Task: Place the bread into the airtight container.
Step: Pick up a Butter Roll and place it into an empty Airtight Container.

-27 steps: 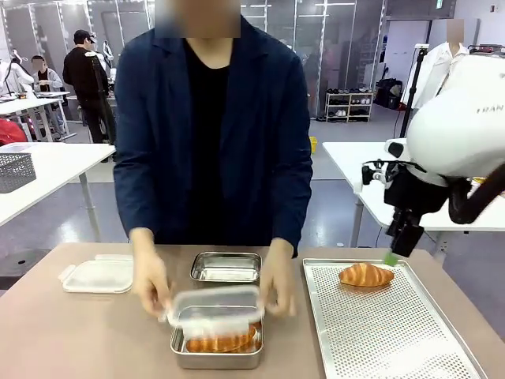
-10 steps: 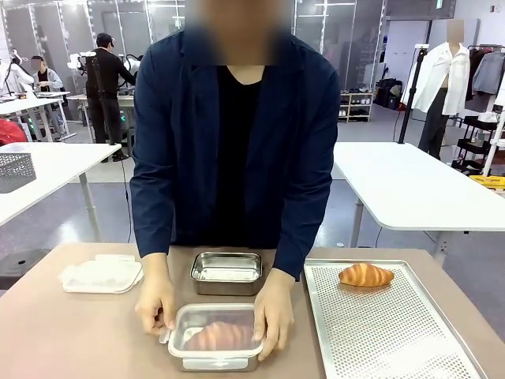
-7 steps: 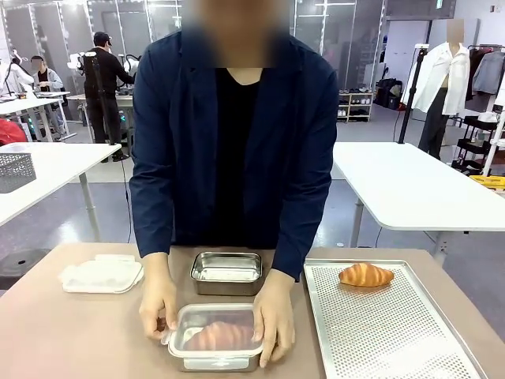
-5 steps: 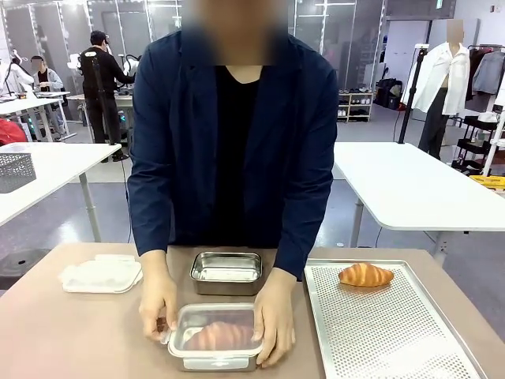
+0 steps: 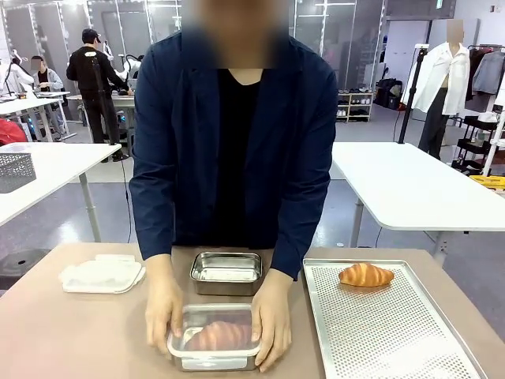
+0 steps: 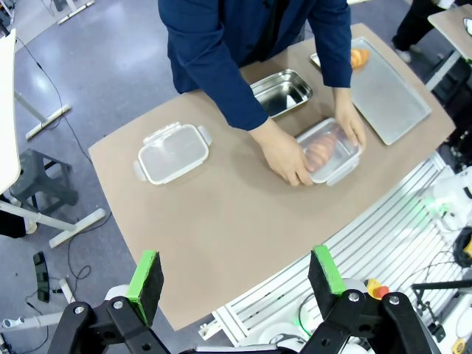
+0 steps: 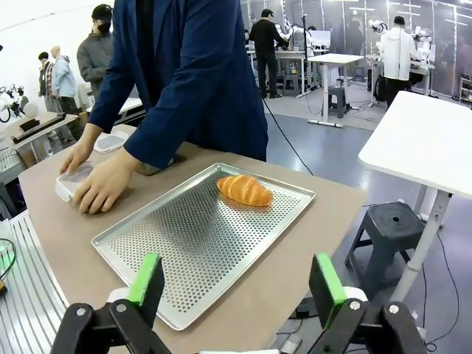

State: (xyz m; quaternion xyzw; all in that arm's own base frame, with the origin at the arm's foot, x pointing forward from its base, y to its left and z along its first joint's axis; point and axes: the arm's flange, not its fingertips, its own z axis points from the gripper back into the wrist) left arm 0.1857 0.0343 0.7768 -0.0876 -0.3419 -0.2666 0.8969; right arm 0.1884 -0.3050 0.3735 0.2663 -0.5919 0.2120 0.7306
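Front view: person's hands (image 5: 273,320) pressed clear lid (image 5: 237,315) on rectangular steel container (image 5: 213,362), lower centre, golden croissant (image 5: 217,335) inside. Second croissant (image 5: 365,274) lay unplaced on perforated metal tray (image 5: 394,335), right; second steel container (image 5: 226,273) empty. Left gripper (image 6: 236,276), right gripper (image 7: 236,279) gaped, holding nothing.

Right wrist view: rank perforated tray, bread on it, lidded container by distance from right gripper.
1. Perforated tray, just beyond the fingers.
2. Bread, on the tray's far part.
3. Lidded container, past the tray's far corner, under the person's hand.
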